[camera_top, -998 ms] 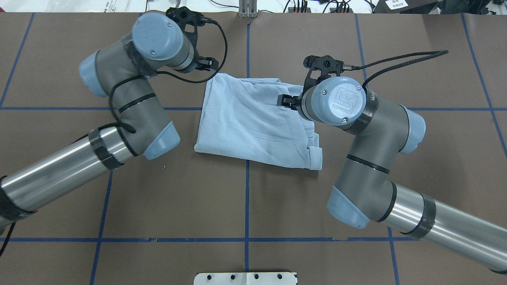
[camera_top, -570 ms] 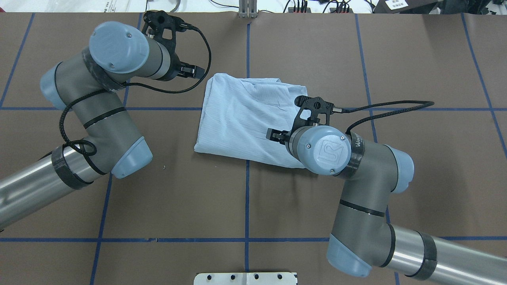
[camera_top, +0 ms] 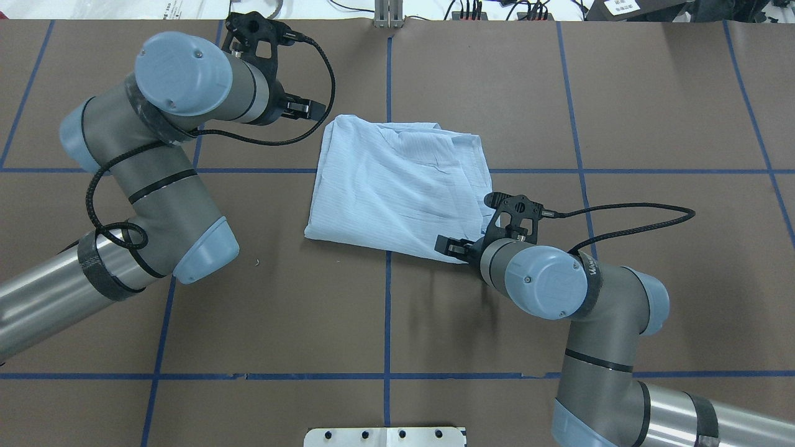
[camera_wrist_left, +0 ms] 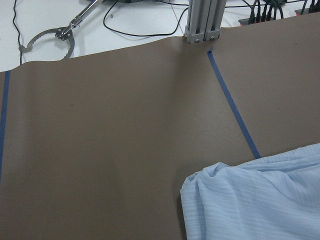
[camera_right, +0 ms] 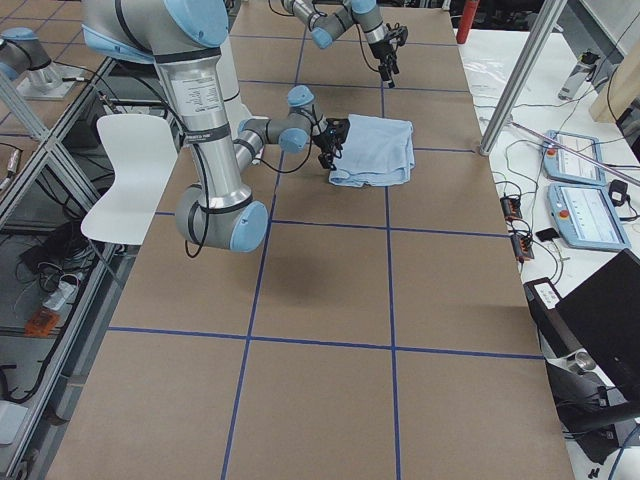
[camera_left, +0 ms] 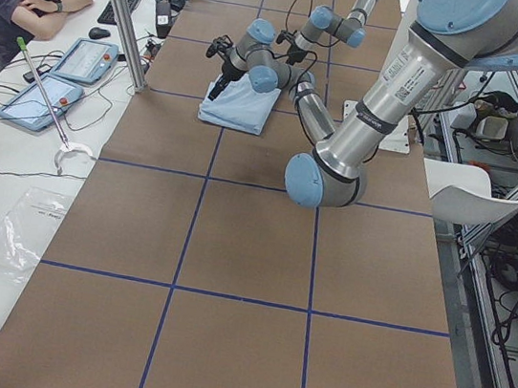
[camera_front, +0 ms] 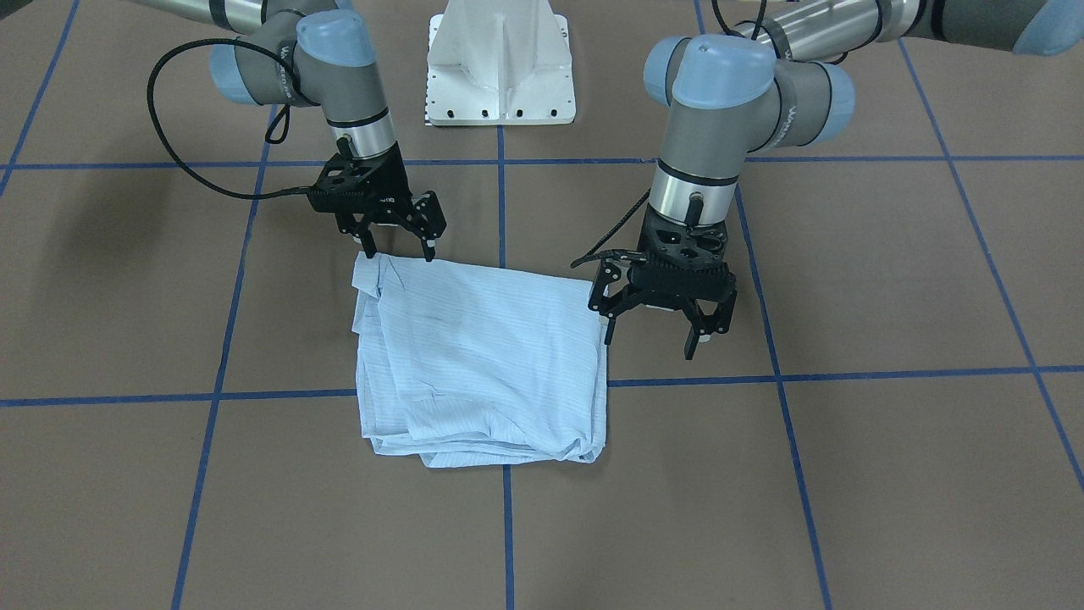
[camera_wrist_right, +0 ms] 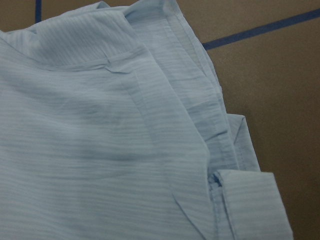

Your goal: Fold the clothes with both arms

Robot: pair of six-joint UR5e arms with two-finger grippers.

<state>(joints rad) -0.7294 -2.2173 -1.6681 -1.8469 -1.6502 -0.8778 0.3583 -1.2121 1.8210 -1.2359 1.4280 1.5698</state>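
Remotely logged: one shirt, two arms, both pincers empty

Item 1, shirt [camera_top: 397, 186]. Pale blue with faint stripes. I saw it lying folded into a rough rectangle near the middle of the table [camera_top: 621, 93], across the central tape line. Several layers showed stacked along its edges. The right wrist camera looked down on a folded flap [camera_wrist_right: 250, 205] lying at one corner. The left wrist camera caught only a rumpled corner of cloth beside a tape line.

Item 2, left arm [camera_top: 155, 180]. It reached in from my left in the overhead view. The left gripper [camera_front: 649, 343] hung just beside the shirt's left edge, raised off the table. Its fingers were spread wide with nothing between them, and they stood apart from the cloth.

Item 3, right arm [camera_top: 546, 279]. It was bent over the shirt's near right corner. The right gripper [camera_front: 400, 252] pointed down with its fingers parted and nothing held. The tips sat right at the cloth's edge, and I could not tell whether they touched it.

Item 4, table. Brown surface, marked into squares by blue tape lines [camera_top: 388, 310].

Item 5, base plate [camera_front: 500, 68]. White, at the robot's side of the table, well apart from the shirt.
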